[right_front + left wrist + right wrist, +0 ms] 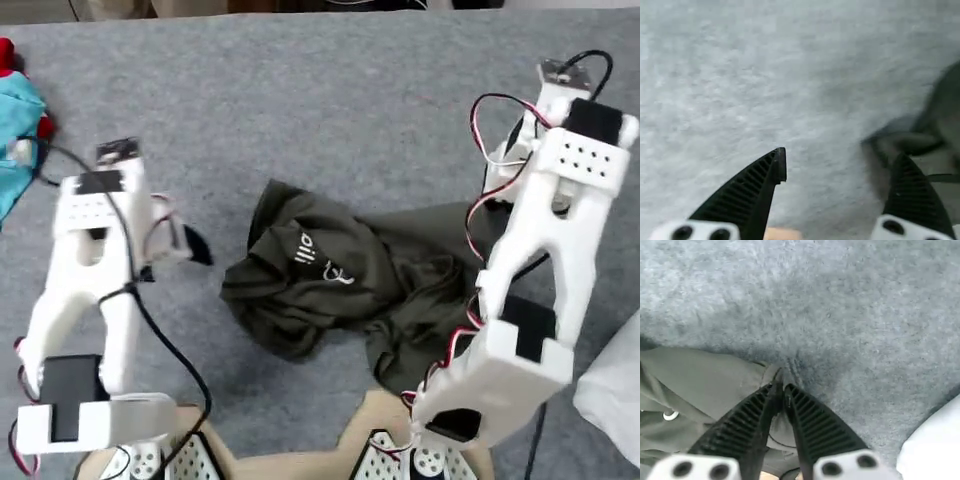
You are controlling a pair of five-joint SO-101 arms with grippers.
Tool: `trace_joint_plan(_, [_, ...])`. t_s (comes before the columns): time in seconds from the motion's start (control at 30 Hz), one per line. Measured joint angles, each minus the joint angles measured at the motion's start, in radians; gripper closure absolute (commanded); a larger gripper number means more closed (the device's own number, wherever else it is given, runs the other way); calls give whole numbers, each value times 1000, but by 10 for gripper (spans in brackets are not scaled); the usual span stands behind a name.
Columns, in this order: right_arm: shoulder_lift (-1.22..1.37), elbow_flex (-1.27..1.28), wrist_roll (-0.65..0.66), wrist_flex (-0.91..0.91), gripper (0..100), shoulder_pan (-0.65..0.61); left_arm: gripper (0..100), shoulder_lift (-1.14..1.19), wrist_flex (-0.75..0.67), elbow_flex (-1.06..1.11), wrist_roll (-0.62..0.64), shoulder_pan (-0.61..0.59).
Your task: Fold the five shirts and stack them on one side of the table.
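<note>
High view: crumpled dark shirt (330, 275) at centre of desk (300, 100). Pinching its edge with right hand (782, 390), clamped tight. Left hand (840, 155) spread wide just beside shirt, gripping nothing. Looks like flattening step. Next: needs left grab on near edge, then pull apart.

open grey felt (300, 100) beyond the crumpled dark shirt (330, 270) mid-table

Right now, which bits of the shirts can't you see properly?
The dark green shirt: in the high view, one side is hidden under the right arm.
The teal shirt: cut off by the high view's edge.
The white cloth: cut off at the high view's corner; shirt or not, I cannot tell.
The shirt's print: too small and creased to make out.
</note>
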Motion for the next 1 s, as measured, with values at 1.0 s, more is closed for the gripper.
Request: trace_joint_plan(1.0, [410,0,-60,-120,992,0,669,95,-167,-109,308,463])
